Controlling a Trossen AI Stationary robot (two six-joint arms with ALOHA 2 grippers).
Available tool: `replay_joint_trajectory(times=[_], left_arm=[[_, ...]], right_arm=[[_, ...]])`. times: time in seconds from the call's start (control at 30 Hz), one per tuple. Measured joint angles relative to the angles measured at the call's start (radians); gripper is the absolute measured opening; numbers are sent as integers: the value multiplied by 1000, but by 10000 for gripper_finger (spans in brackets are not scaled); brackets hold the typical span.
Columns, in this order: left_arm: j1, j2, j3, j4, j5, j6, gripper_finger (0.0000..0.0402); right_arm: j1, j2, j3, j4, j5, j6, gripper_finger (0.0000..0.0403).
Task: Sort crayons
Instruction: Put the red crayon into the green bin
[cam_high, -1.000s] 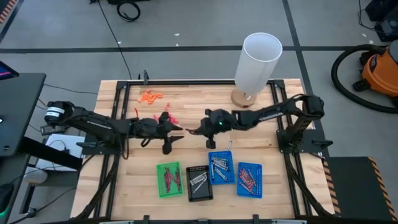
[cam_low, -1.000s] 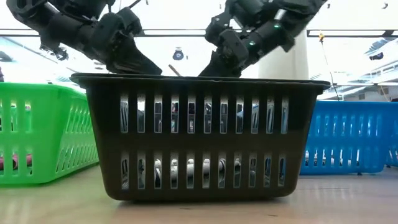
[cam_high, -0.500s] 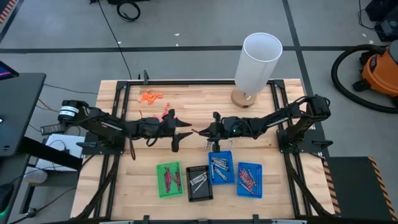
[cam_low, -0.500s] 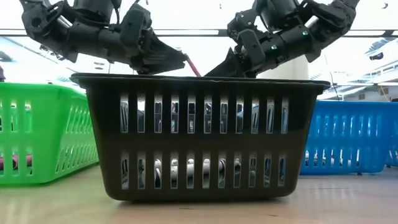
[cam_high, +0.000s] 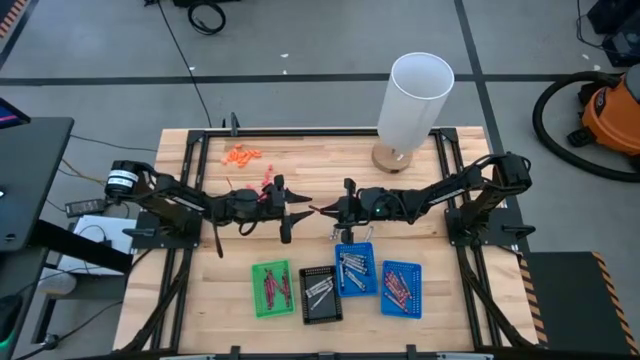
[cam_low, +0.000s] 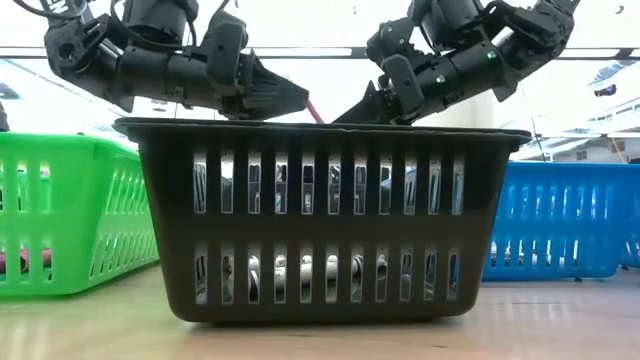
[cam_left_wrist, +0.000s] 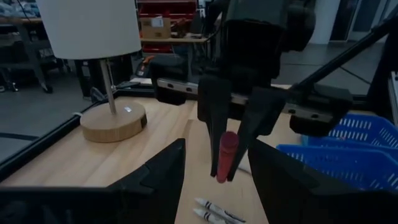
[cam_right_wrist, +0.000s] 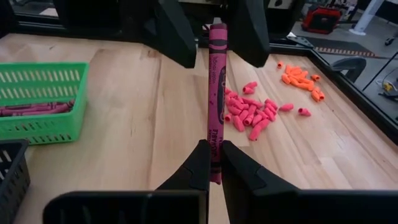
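Observation:
A pink-red crayon (cam_right_wrist: 215, 87) hangs in the air over the middle of the table, with my right gripper (cam_right_wrist: 214, 149) shut on one end of it. Opposite stands my left gripper (cam_left_wrist: 217, 146), open and about level. Its two fingers (cam_right_wrist: 180, 37) flank the crayon's far end (cam_right_wrist: 216, 28) without touching it. In the high view the two grippers (cam_high: 300, 204) (cam_high: 323, 211) meet tip to tip. Two pale crayons (cam_left_wrist: 214, 214) lie on the table below. More crayons lie in the green tray (cam_high: 271, 288), the black tray (cam_high: 320, 293) and two blue trays (cam_high: 355, 268) (cam_high: 401, 288). My right gripper pinches the crayon near its one end (cam_right_wrist: 215, 144) between the tips of its two fingers. The fingers come from the table's right side, slanting a little down. The crayon sticks out beyond them toward the left gripper, rising slightly (cam_low: 312, 106), clear of the table.
A white lamp (cam_high: 410, 105) on a round wooden base stands at the far right. Orange bits (cam_high: 243, 155) and pink-red bits (cam_right_wrist: 252, 118) lie on the far left part of the table. A black frame (cam_high: 320, 131) runs along the table's edges.
Both grippers have tipped up from slanting down toward level. My right gripper has drawn back a little toward the table's right edge with the crayon. My left gripper has come in opposite it, so the crayon's free end stands between its fingers.

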Motion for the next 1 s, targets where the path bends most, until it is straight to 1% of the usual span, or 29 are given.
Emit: replay_joint_trajectory(times=[0.2, 0.37, 0.7, 0.83, 1.0], left_arm=[[0, 0, 0, 13, 1, 1, 188], [4, 0, 0, 29, 4, 4, 188], [-11, 0, 0, 18, -2, -3, 187], [-23, 0, 0, 20, -4, -3, 170], [-26, 0, 0, 29, -3, -15, 132]], right_arm=[[6, 0, 0, 22, -1, -3, 29], [14, 0, 0, 39, -24, -15, 29], [19, 1, 0, 62, -29, -27, 29], [19, 1, 0, 62, -32, -27, 29], [19, 1, 0, 66, -36, -19, 30]])
